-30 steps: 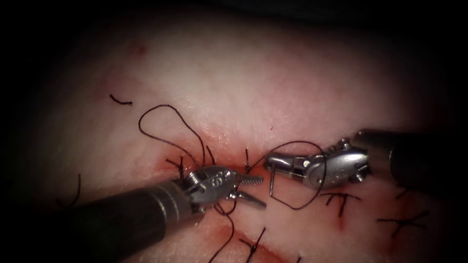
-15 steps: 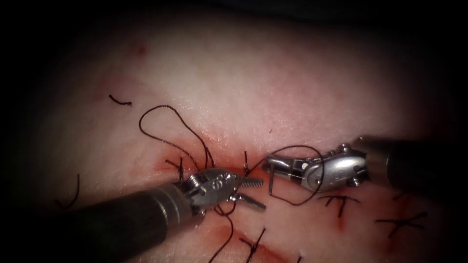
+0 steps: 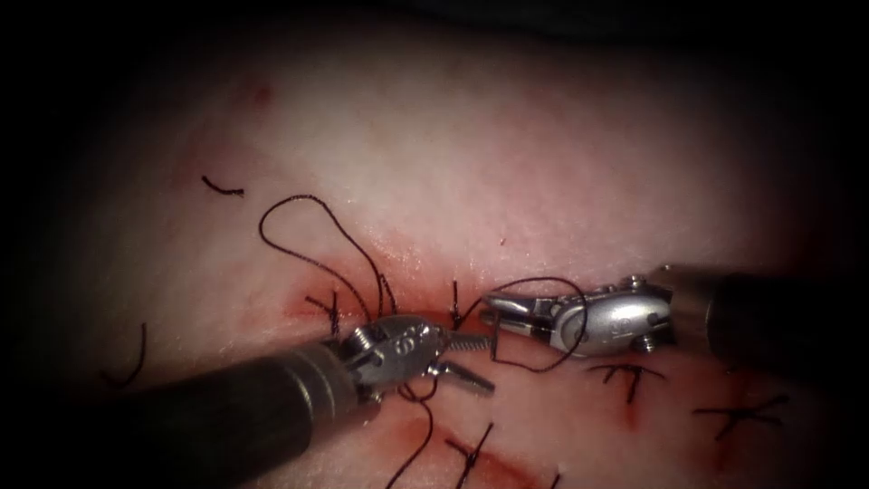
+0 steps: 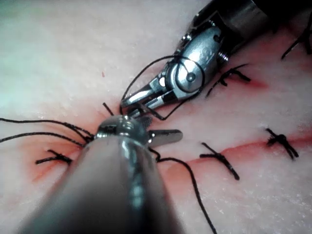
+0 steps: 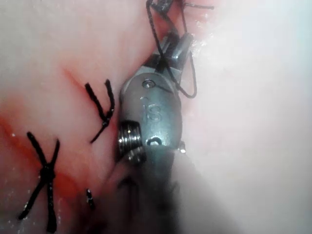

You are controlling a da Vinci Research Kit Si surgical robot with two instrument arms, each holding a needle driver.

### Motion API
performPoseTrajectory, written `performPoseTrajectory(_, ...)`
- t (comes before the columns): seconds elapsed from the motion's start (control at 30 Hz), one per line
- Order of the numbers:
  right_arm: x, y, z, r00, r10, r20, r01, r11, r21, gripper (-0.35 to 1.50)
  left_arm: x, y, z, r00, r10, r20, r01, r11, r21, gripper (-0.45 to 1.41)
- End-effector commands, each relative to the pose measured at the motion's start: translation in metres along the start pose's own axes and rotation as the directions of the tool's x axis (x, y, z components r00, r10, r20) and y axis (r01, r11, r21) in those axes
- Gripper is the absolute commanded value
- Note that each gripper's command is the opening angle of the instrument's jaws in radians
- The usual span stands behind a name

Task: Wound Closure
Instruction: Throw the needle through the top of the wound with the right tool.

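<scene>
Sliding toward 9 o'clock since a second ago, the right end effector (image 3: 489, 314) has come down a little. Its tips now nearly meet the upper jaw of the left end effector (image 3: 489, 362), where a clear gap lay between them before. Its jaws are pinched narrow on a short run of the thread (image 3: 303, 196) that drops toward 6 o'clock from the tips. The left wrist view shows the same grip (image 4: 127, 103).

The loop of thread wrapped round the right tool's wrist was wide and sagged well toward 6 o'clock. It has drawn in somewhat but still stands loose around the metal.

The left end effector has stayed where it was, at the cut (image 3: 412, 288). Its jaws are spread wide and hold nothing, and thread passes under its wrist.

At 10 o'clock from the left tool, the large slack loop lies unchanged on the tissue (image 3: 507, 154). A cut end (image 3: 224, 188) sits further out the same way.

A finished stitch (image 3: 634, 376) lies at 5 o'clock from the right tool. Red fluid (image 3: 489, 466) marks the cut at 6 o'clock.

Whether the thin dark piece at the right tips includes the needle cannot be told.
</scene>
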Motion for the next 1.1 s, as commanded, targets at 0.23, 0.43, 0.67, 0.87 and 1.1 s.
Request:
performPoseTrajectory(0.23,0.0031,0.0045,0.0012,0.983,0.171,-0.072,-0.175,0.984,-0.041,-0.35,-0.0001,-0.0004,0.0013,1.000,0.005,0.014,-0.005,1.000,0.000,0.17)
performPoseTrajectory(0.43,0.0037,0.0079,0.0029,0.910,0.402,-0.103,-0.406,0.913,-0.026,-0.35,-0.0008,-0.0007,0.0026,0.999,0.013,0.032,-0.012,1.000,-0.010,0.17)
performPoseTrajectory(0.67,0.0020,0.0102,0.0041,0.799,0.596,-0.074,-0.598,0.802,0.002,-0.35,-0.0010,-0.0006,0.0027,0.999,0.014,0.041,-0.014,1.000,-0.013,0.19)
performPoseTrajectory(0.87,0.0010,0.0114,0.0043,0.676,0.735,-0.056,-0.735,0.677,0.015,-0.35,-0.0010,-0.0006,0.0027,0.999,0.014,0.041,-0.014,1.000,-0.013,0.19)
performPoseTrajectory(1.1,0.0007,0.0127,0.0052,0.552,0.833,-0.043,-0.834,0.552,-0.021,-0.35,-0.0010,-0.0005,0.0027,0.999,0.014,0.044,-0.014,1.000,-0.013,0.19)
